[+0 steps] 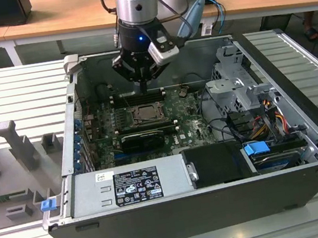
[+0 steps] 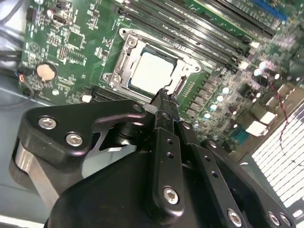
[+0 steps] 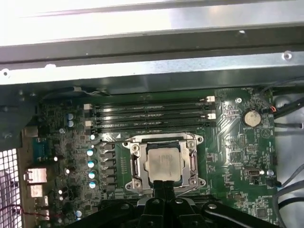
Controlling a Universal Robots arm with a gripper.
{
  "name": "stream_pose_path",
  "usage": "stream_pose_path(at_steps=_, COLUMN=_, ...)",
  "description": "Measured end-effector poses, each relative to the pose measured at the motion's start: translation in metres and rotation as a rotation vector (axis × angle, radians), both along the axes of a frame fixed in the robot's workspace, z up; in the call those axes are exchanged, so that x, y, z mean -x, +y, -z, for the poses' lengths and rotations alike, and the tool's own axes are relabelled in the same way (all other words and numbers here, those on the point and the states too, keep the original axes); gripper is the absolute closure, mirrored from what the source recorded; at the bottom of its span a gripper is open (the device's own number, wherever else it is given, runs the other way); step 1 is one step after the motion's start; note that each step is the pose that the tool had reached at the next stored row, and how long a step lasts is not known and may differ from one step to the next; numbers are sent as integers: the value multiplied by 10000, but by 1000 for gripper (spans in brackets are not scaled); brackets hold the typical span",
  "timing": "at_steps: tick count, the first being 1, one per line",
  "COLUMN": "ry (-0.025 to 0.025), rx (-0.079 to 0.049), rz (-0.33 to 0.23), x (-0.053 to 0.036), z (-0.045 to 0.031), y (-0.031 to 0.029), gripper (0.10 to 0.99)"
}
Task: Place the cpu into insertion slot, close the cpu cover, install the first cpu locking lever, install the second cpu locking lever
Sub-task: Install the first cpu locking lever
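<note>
Cpu lies flat in the slot, just ahead of and below your gripper, whose tip hangs at the socket edge nearest the wrist. You have the fingers drawn together, with nothing seen between them. The dull silver face looks level and square, with the cover lying down around it.

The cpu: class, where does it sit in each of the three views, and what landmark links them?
Exterior view: cpu mid-board, under the pincer.
Second wrist view: cpu just beyond the pincer.
First wrist view: cpu again just beyond the pincer.
Shared landmark: the long black memory slots beside it.
</note>
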State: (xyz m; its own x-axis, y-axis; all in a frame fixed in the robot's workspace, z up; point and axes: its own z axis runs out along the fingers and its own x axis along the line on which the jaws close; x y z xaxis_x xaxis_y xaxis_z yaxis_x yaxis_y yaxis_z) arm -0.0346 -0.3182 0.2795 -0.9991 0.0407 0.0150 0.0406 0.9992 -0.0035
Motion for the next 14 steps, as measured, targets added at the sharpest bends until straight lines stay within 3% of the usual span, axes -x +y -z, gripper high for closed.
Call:
stream_pose_path(at_steps=8, ry=0, rx=1, rz=-1222, x=0, z=0, y=0, gripper=980)
stream_pose_path(at_steps=9, ry=0, rx=0, rz=-1601, x=0, z=1, y=0, gripper=980)
stream_pose_path(at_steps=11, ry=-42, rx=3, rz=-2018, x=1, z=2, y=0, gripper=980)
stream_pose_path(at_steps=13, ry=-106, rx=-111, rz=-2025, x=10, z=3, y=-4, gripper=980)
stream_pose_path(at_steps=14, ry=-127, rx=-289, rz=-2005, x=11, z=5, y=-4, gripper=980)
